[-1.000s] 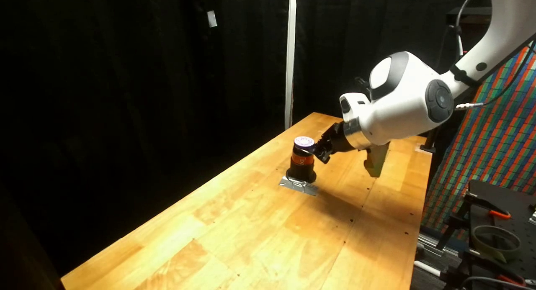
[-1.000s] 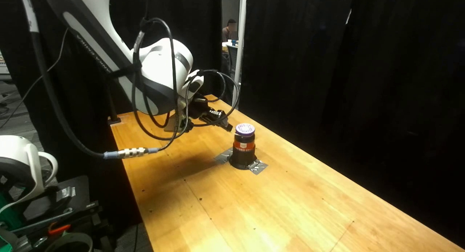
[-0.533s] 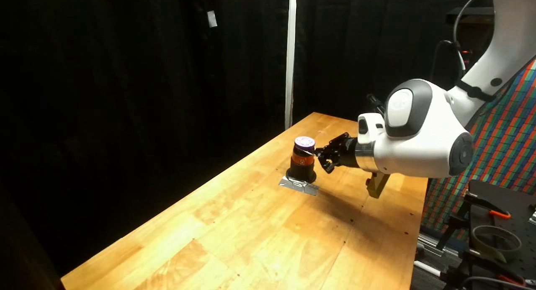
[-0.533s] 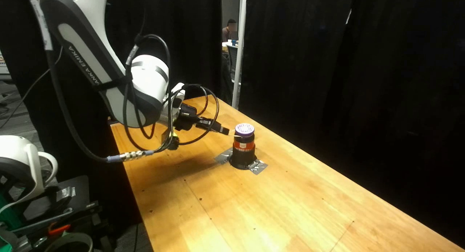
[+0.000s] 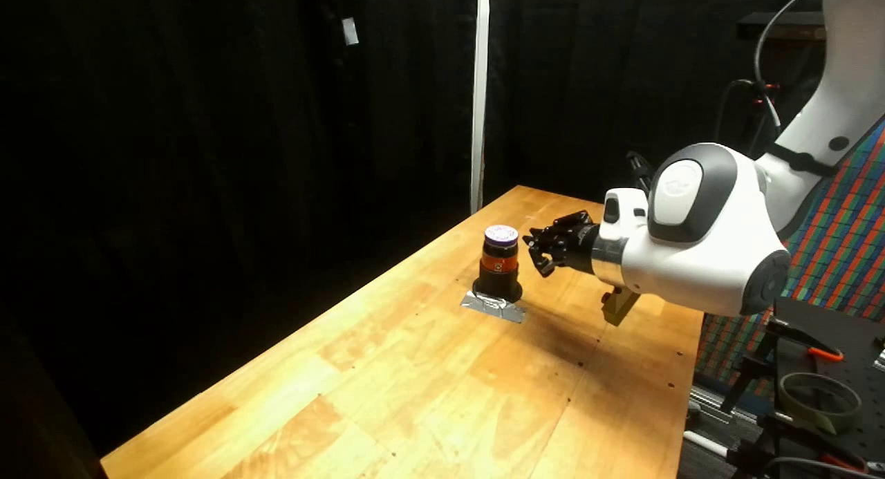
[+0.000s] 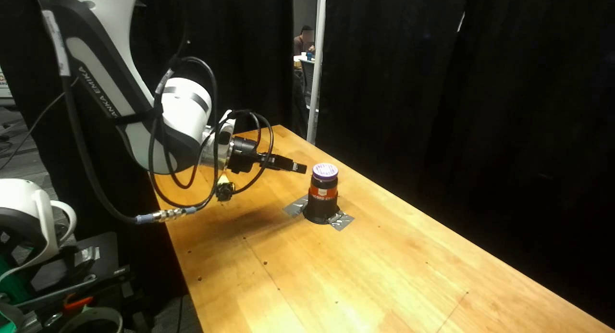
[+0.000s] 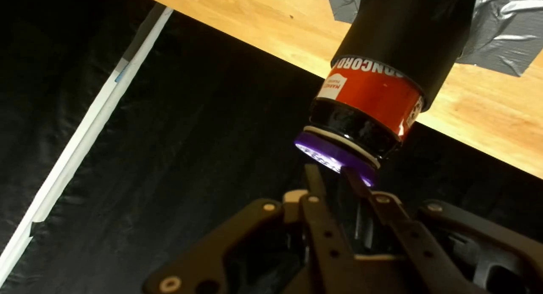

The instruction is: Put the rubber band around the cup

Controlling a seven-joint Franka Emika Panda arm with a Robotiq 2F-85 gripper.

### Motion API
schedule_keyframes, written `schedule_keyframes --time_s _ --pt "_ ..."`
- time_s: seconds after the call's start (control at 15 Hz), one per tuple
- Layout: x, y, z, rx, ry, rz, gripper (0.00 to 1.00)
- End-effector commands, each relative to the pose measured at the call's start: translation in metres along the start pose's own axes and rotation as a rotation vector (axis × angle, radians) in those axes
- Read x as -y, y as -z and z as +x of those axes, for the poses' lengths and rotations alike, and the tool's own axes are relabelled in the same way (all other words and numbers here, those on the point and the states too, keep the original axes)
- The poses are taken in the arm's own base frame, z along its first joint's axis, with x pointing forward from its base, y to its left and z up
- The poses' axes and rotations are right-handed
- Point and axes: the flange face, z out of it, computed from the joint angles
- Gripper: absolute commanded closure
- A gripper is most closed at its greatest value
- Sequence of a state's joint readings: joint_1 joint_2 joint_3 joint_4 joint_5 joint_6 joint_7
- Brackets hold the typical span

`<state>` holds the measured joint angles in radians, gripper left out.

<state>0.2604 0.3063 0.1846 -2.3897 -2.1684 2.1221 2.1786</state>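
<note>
Wrist view: we've got the black two-fingered gripper w/ its fingertips slightly apart, a narrow gap btwn them & nothing gripped that we can see. Past the tips, appearing upside down, is the dark cylindrical cup w/ an orange-red label & round purple lid. The thin cream rubber band lies against the dark neck just under the lid; its far side is hidden. A black cylindrical holder encloses the cup's lower part.

In an exterior view the cup stands upright in the holder on the light-brown wooden table. The gripper, on the white robot arm, points sideways at the cup's upper part, tips just beside it but not touching.

In an exterior view, strips of silver-grey tape run from the holder's foot onto the table. Here too we see a small gap btwn fingertips & lid; how wide the fingers stand can't be told, since they line up edge-on.
</note>
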Motion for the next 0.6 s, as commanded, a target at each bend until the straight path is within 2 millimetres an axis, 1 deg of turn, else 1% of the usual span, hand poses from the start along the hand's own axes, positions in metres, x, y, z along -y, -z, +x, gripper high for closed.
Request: schedule_keyframes --time_s 0.0,0.07,0.2,0.27,0.33,0.4,0.47,0.53 --pt "-0.035 0.006 0.054 0.074 0.018 0.058 0.5" --pt "-0.043 0.006 0.073 0.121 0.016 0.078 0.41" --pt "-0.06 0.002 0.097 0.199 0.001 0.091 0.27" --pt "-0.069 0.001 0.108 0.237 -0.004 0.087 0.18" --pt "-0.076 -0.001 0.111 0.29 -0.007 0.096 0.12" --pt "-0.08 -0.002 0.116 0.338 -0.008 0.098 0.03" --pt "-0.081 -0.005 0.115 0.392 -0.007 0.117 0.0" --pt "-0.084 -0.008 0.117 0.44 -0.006 0.128 0.0"
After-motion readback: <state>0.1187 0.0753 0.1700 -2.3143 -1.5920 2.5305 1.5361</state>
